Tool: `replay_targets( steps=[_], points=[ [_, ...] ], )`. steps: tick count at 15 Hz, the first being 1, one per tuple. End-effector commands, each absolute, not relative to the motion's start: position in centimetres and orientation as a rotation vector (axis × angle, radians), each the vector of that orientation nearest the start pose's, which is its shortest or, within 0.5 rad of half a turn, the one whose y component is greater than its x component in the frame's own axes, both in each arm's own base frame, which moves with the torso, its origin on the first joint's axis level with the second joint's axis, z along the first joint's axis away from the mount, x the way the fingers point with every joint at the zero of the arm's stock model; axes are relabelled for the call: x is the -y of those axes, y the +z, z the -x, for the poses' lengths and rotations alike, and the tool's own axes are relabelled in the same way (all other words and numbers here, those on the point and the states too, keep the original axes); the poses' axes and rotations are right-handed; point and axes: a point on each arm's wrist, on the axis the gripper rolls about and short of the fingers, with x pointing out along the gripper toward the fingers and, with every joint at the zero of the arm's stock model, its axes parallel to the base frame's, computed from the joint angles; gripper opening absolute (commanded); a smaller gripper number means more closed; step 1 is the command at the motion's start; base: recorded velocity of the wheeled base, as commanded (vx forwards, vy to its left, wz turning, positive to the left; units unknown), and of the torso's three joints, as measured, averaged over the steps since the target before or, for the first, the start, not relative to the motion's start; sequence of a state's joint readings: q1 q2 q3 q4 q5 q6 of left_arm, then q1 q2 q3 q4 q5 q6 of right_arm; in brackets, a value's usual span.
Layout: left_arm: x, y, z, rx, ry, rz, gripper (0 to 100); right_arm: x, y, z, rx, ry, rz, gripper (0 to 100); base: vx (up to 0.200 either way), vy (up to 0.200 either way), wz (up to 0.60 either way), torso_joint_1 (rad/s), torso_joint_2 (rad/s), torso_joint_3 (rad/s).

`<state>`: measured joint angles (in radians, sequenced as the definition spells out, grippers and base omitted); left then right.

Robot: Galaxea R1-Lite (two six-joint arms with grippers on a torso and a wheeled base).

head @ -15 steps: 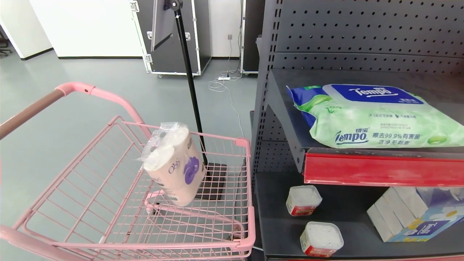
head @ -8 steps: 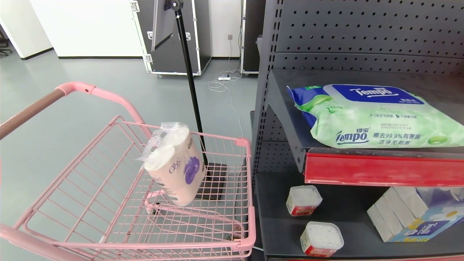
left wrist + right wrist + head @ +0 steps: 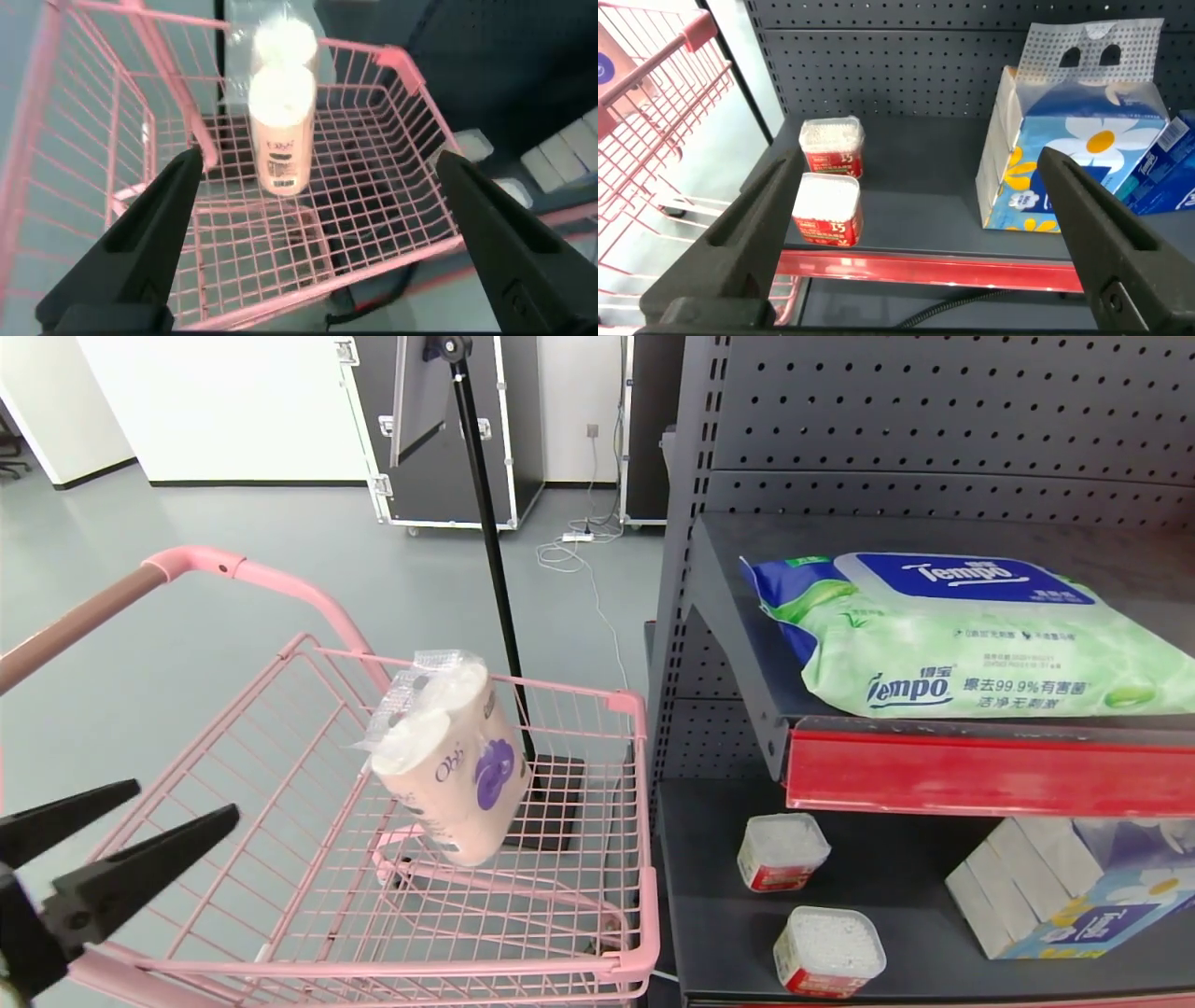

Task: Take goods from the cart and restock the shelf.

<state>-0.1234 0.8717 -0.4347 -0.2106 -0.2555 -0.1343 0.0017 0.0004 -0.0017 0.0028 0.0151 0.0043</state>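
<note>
A wrapped pack of paper rolls point(image 3: 448, 761) stands tilted in the pink wire cart point(image 3: 644, 896), against its far side. My left gripper point(image 3: 187, 798) is open above the cart's near left corner, well short of the pack. In the left wrist view the pack point(image 3: 280, 121) stands ahead between the spread fingers of the left gripper point(image 3: 320, 157), inside the cart point(image 3: 392, 58). My right gripper point(image 3: 920, 157) is open and holds nothing, facing the lower shelf point(image 3: 924, 224). The grey shelf unit point(image 3: 747, 663) stands to the right of the cart.
A green wet-wipes pack point(image 3: 971, 635) lies on the upper shelf. Two small white tubs point(image 3: 780, 851) point(image 3: 828, 952) and a tissue pack point(image 3: 1074, 887) sit on the lower shelf. A black stand pole point(image 3: 490, 560) rises behind the cart. Cables point(image 3: 569, 551) lie on the floor.
My left gripper has come into the head view at the lower left, open. The pack, cart and shelf goods have not moved.
</note>
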Motion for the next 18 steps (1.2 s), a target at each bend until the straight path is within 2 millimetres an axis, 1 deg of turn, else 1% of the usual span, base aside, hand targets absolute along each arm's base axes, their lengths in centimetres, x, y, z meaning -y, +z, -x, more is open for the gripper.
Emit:
replay_targets(
  steps=[1, 3, 8, 13, 16, 18],
  points=[
    [3.0, 16.5, -14.1, -0.416, -0.389, 0.151, 100, 0.0, 7.6, 2.3, -0.002, 0.017, -0.005, 100, 0.000, 0.000, 0.00, 0.000, 0.00, 0.000],
    [3.2, 15.4, -15.7, -0.422, -0.387, 0.151, 100, 0.0, 7.6, 2.3, -0.002, 0.018, -0.005, 100, 0.000, 0.000, 0.00, 0.000, 0.00, 0.000],
    [4.6, 14.5, -16.6, -0.468, -0.451, 0.138, 100, 0.0, 7.6, 2.3, -0.002, 0.017, -0.005, 100, 0.000, 0.000, 0.00, 0.000, 0.00, 0.000],
    [5.3, 13.3, -18.9, -0.457, -0.453, 0.133, 100, 0.0, 7.6, 2.3, -0.002, 0.018, -0.005, 100, 0.000, 0.000, 0.00, 0.000, 0.00, 0.000],
    [6.1, 13.1, -19.0, -0.465, -0.486, 0.123, 100, 0.0, 7.6, 2.3, -0.002, 0.017, -0.005, 100, 0.000, 0.000, 0.00, 0.000, 0.00, 0.000],
    [6.8, 12.5, -20.4, -0.453, -0.466, 0.110, 100, 0.0, 7.6, 2.3, -0.002, 0.017, -0.005, 100, 0.000, 0.000, 0.00, 0.000, 0.00, 0.000]
  ],
)
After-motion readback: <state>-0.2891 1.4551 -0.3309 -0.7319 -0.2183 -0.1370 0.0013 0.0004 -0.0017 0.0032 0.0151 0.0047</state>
